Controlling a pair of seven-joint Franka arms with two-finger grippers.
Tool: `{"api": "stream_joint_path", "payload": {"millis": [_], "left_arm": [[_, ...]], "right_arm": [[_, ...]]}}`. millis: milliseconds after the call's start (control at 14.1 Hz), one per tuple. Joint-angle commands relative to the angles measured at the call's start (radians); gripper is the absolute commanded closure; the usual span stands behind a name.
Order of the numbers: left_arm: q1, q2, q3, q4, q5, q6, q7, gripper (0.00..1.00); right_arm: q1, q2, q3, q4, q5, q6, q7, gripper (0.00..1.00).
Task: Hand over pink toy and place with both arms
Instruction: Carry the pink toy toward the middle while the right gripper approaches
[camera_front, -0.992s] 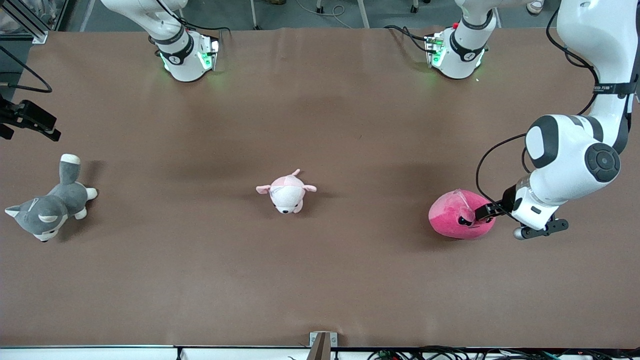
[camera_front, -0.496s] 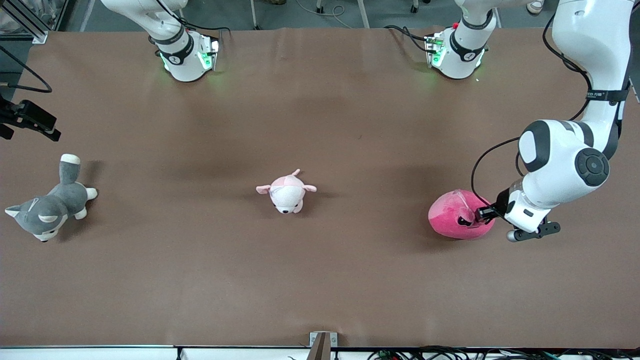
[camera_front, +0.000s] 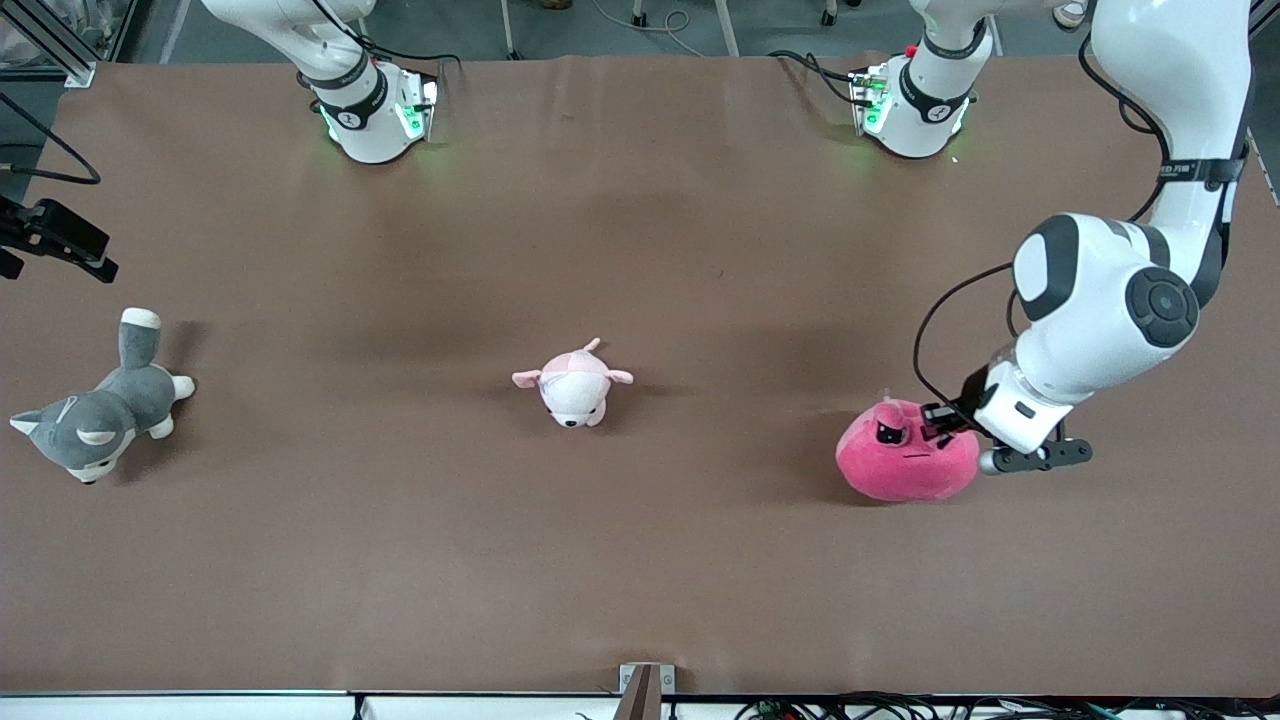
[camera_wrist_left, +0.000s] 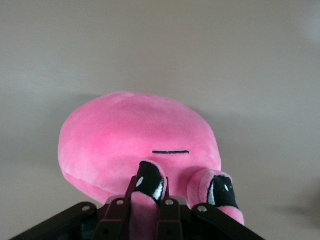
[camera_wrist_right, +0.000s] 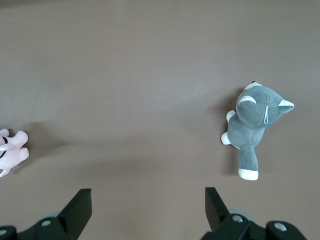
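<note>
The hot-pink toy (camera_front: 900, 465) is at the left arm's end of the table, its frowning face turned toward the front camera. My left gripper (camera_front: 935, 420) is shut on one of its top flaps, beside a black eye. In the left wrist view the toy (camera_wrist_left: 135, 135) hangs from the gripper (camera_wrist_left: 145, 202) with pink plush pinched between the fingers (camera_wrist_left: 170, 212). I cannot tell whether its underside still touches the table. My right gripper (camera_wrist_right: 146, 192) is open and empty, high over the table between the husky and the pale plush; that arm waits.
A pale pink-and-white plush (camera_front: 572, 385) lies mid-table, its paw at the edge of the right wrist view (camera_wrist_right: 12, 150). A grey-and-white husky plush (camera_front: 95, 415) lies at the right arm's end, also in the right wrist view (camera_wrist_right: 255, 125). A black device (camera_front: 55, 240) juts in above the husky.
My left arm has moved toward the table's middle with the pink toy in its grip. The toy has shifted the same way and tipped, so its face now shows.
</note>
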Motion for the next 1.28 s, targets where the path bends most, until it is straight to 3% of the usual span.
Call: {"api": "stream_joint_path", "payload": {"millis": [0,213,425,638,992,1205], "left_arm": [[-0.006,-0.020,-0.103,0.091,-0.011,-0.119,-0.101,0.99],[-0.024,-0.017,-0.233,0.148,0.001,-0.123,-0.225,0.98],[-0.148,-0.009,-0.249,0.226,0.000,-0.123,-0.371,0.98],[-0.250,0.011,-0.249,0.286,-0.006,-0.122,-0.535,0.98],[-0.383,0.048,-0.247,0.381,-0.006,-0.088,-0.765,0.99],[-0.447,0.065,-0.247,0.390,-0.009,-0.012,-0.865,0.99]], "right_arm": [[-0.003,-0.015,-0.003,0.017,0.111,-0.012,0.005,0.00],[0.000,-0.017,-0.002,0.018,0.124,-0.032,-0.003,0.00],[0.006,-0.020,0.006,0.062,0.145,-0.185,-0.006,0.00],[0.000,-0.012,0.003,0.118,0.242,-0.240,-0.006,0.00],[0.028,0.061,0.003,0.109,0.440,-0.238,-0.003,0.40],[0.083,0.133,0.003,0.110,0.596,-0.229,-0.001,0.42]]}}
